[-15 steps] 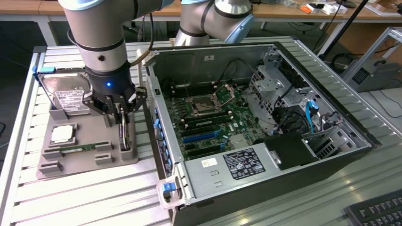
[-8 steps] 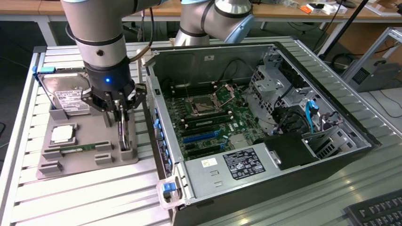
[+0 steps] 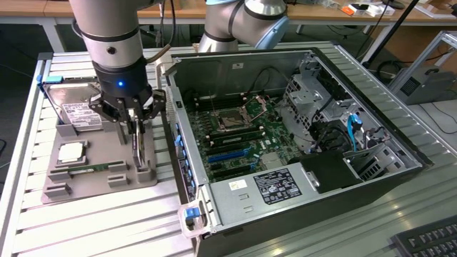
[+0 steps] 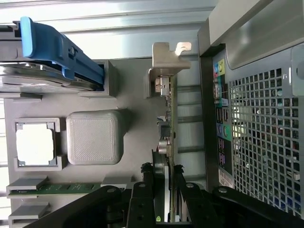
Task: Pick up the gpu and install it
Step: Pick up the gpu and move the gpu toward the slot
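Pinching the gpu (image 4: 167,118) across its flat faces, the gripper (image 3: 135,140) sits low over the tray (image 3: 93,186), beside the case (image 3: 236,69). The card stands on edge in its slot, likely so both faces are reachable.

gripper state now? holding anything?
Gripper: closed on the gpu, gripping the upright card by its edge.
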